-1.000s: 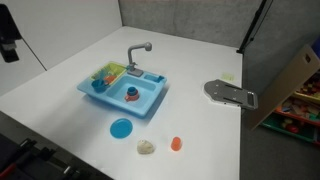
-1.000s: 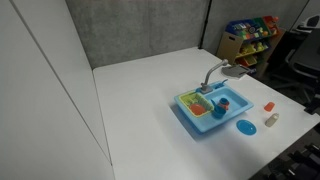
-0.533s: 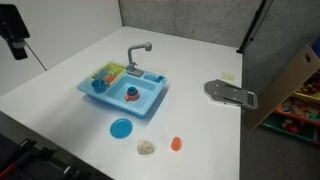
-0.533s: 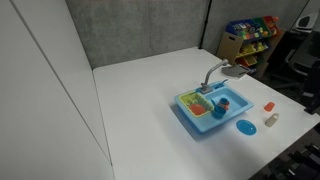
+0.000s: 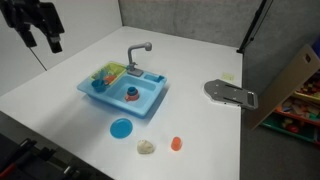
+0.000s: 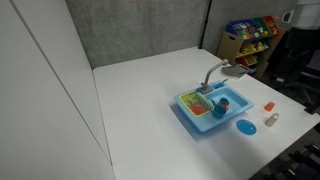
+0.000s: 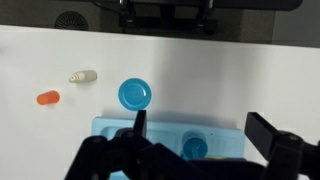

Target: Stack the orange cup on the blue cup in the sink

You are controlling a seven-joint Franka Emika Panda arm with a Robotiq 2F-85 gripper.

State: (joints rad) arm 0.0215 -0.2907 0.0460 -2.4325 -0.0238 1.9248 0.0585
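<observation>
- Pincer (image 5: 42, 38): high above the rack end of the sink, well apart from all objects. The jaws are spread wide and nothing is between them. In the wrist view, the dark fingers (image 7: 268, 135) enter from the lower edge, wide apart.
- Orange cup (image 5: 176, 144): on the bare counter, outside the sink (image 5: 150, 104), near the counter's front edge. It is also visible in an exterior view (image 6: 268, 105) and in the wrist view (image 7: 47, 98).
- Blue cup (image 5: 131, 94): inside the open basin of the sink, with its reddish-orange part underneath. The wrist view has it hidden behind the left finger.
- Sink: light blue, near the middle of the counter. The grey faucet (image 5: 138, 52) is at its rear edge. The green-yellow rack (image 5: 108, 72) fills the compartment beside the basin.
- Plain blue cup-like item (image 5: 98, 85): at the rack end of the sink.
- Pale beige lump (image 5: 146, 147): on the counter, just beside the orange cup, not touching it.
- Flat blue disc (image 5: 121, 128): on the counter, between the sink and the beige lump.
- Grey metal plate (image 5: 230, 93): flat on the counter, well apart from the sink.
</observation>
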